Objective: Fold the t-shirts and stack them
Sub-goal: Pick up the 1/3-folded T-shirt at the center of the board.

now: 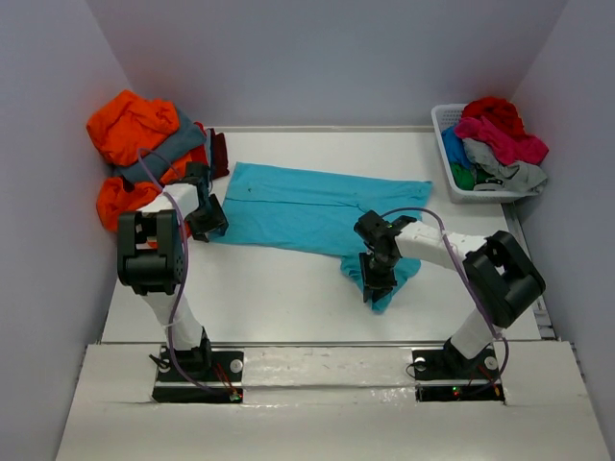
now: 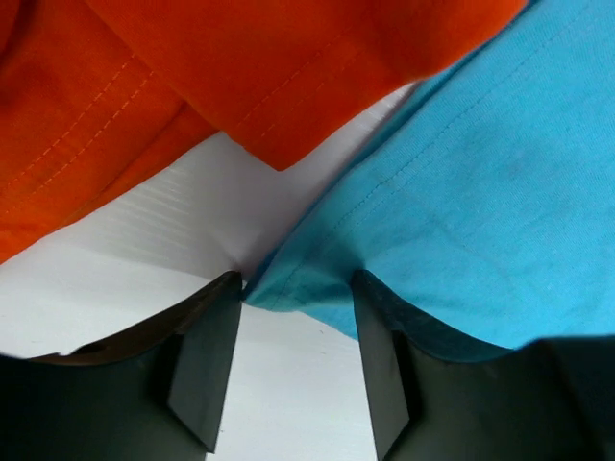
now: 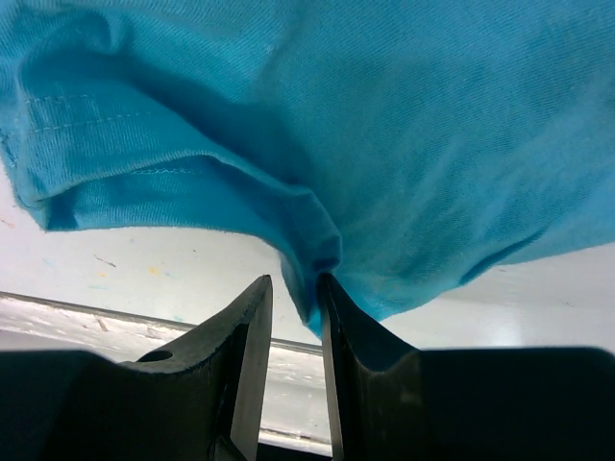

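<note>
Right end effector [image 3: 296,280] is part open around a fold of the turquoise t-shirt [image 1: 307,206] spread across the surface [image 1: 269,298]; my left end effector [image 2: 296,279] stands apart, straddling its hem corner beside an orange t-shirt [image 2: 192,58].

I read this as robotics lab cell: white table [image 1: 279,307] boxed by plain walls [image 1: 327,58], left arm [image 1: 152,252], right arm [image 1: 502,279] bolted at near edge.

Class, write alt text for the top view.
A turquoise t-shirt lies spread on a table, left gripper at its left edge, right gripper at its near corner. Orange shirts heap far left; a basket far right.
</note>
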You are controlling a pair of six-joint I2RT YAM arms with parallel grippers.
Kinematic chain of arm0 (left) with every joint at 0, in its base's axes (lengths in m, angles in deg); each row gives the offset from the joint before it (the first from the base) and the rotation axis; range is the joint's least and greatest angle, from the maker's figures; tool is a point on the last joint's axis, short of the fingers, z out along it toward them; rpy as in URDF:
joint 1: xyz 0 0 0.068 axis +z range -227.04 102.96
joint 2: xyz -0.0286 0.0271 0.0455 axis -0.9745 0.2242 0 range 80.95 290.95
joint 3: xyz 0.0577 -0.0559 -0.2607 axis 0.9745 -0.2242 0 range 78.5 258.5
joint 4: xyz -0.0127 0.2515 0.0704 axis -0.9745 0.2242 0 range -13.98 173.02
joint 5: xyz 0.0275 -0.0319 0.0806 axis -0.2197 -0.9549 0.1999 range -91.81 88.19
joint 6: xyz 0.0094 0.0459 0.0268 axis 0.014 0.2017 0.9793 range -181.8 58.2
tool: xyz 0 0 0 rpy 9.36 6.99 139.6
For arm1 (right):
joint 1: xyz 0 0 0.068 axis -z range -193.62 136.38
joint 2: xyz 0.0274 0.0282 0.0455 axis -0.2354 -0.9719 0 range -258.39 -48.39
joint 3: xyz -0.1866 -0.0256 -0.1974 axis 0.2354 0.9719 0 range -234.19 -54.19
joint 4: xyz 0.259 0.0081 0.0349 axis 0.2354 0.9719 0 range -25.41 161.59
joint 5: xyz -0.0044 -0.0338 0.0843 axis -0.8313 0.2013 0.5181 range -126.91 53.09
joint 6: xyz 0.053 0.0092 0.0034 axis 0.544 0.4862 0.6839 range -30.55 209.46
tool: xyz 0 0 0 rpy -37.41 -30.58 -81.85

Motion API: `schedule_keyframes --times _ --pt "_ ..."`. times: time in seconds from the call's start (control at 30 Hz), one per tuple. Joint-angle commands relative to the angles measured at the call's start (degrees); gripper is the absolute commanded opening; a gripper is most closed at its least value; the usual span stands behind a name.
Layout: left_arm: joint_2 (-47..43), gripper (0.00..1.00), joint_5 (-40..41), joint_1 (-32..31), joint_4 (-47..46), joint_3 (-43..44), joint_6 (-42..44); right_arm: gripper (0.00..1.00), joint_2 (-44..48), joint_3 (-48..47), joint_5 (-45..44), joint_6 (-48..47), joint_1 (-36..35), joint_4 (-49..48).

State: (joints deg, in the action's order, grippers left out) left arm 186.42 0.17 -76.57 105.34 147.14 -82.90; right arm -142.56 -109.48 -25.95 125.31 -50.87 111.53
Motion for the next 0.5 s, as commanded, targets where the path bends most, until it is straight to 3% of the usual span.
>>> schedule_keyframes --times 0.0,0.2,0.47 --pt "-0.53 0.54 -1.63 0.15 -1.28 -2.19 -0.87 0.32 -0.4 0.18 -0.15 0.27 -0.63 -1.41" --pt "-1.58 0.37 -1.63 0.15 -1.11 -3.16 -1.31 0.32 -0.58 -0.26 -0.33 0.18 -0.63 -1.06" --pt "-1.94 0.31 -1.71 0.15 -0.14 -2.11 -0.87 0.32 0.04 -0.96 -1.2 0.88 -0.63 -0.09"
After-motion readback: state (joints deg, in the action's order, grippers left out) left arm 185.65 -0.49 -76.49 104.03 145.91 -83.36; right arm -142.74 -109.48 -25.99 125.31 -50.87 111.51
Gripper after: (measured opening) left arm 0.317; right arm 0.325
